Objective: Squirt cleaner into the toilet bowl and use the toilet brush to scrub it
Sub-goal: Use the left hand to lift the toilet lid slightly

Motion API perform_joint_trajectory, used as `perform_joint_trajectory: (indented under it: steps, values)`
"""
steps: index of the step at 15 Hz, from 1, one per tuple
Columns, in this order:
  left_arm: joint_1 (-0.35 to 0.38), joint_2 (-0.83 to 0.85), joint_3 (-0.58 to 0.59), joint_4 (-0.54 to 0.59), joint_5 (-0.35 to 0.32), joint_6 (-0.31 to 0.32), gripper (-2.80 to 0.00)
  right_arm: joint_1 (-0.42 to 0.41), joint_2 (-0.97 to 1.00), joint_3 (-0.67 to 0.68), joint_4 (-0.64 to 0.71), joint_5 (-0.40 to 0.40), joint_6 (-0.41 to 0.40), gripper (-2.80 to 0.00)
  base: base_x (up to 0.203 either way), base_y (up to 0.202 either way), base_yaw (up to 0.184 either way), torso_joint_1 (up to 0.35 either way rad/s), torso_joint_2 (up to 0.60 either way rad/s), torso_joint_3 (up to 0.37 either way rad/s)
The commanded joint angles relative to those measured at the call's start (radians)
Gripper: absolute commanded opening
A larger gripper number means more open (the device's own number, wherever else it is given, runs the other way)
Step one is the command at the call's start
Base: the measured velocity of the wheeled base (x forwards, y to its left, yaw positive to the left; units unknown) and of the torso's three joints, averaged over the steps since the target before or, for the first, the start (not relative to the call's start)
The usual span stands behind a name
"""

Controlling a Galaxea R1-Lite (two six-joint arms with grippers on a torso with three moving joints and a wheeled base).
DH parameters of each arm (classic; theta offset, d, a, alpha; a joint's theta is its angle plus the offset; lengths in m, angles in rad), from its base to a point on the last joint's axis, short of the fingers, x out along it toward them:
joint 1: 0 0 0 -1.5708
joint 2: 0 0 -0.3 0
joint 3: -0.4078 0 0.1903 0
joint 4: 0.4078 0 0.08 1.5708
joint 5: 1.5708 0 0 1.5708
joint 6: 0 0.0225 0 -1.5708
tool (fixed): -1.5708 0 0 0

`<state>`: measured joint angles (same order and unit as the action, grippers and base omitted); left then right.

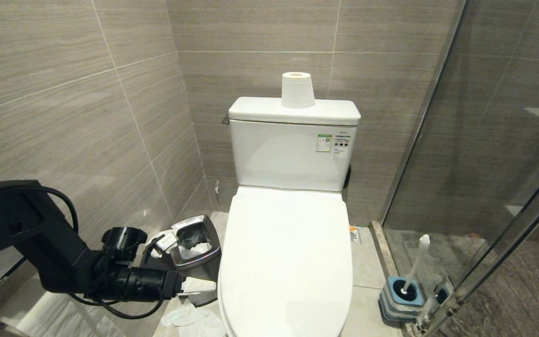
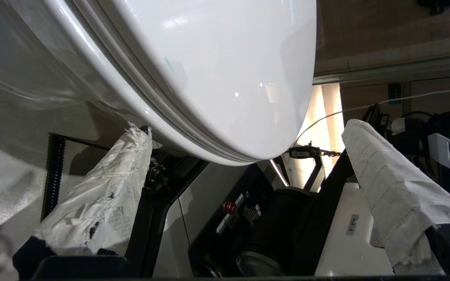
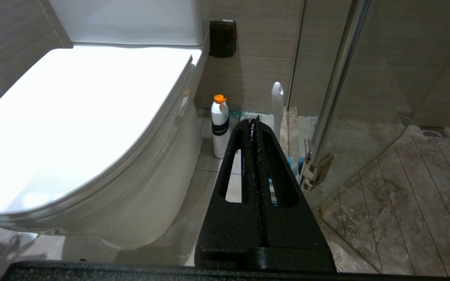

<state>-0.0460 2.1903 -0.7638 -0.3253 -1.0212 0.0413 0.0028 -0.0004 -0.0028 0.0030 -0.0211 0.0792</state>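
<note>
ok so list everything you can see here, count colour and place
toilet bowl: one, white, lid shut, centre against the tiled wall
toilet roll: one, white, upright on the cistern lid
toilet brush: one, white handle, in a blue holder on the floor right of the toilet, by the glass door
bottle: one, white with orange cap, on the floor beside the toilet base
waste bin: one, steel, left of the toilet, paper inside
tissues: several, white, on the floor by the bin
left end effector: open, paper-wrapped fingers, low at the lid's left edge
right end effector: shut, black, facing the bottle and brush
</note>
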Motion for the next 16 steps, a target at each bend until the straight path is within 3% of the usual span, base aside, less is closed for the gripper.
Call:
perform_joint_trajectory:
  steps: [1,9,16]
  values:
    - [0.0,-0.004,0.009,0.0,-0.006,-0.012,0.0,0.0,0.0,0.0,0.0,0.0,0.001,-2.8,0.0,0.0,0.0,0.0,0.0,0.0]
    - [-0.043,0.002,0.006,-0.005,-0.014,-0.076,0.0,0.0,0.0,0.001,0.0,0.0,0.001,-2.8,0.0,0.0,0.0,0.0,0.0,0.0]
    - [-0.041,0.003,0.006,-0.001,-0.014,-0.087,0.0,0.0,0.0,0.0,0.0,0.0,0.001,-2.8,0.0,0.0,0.0,0.0,0.0,-0.015]
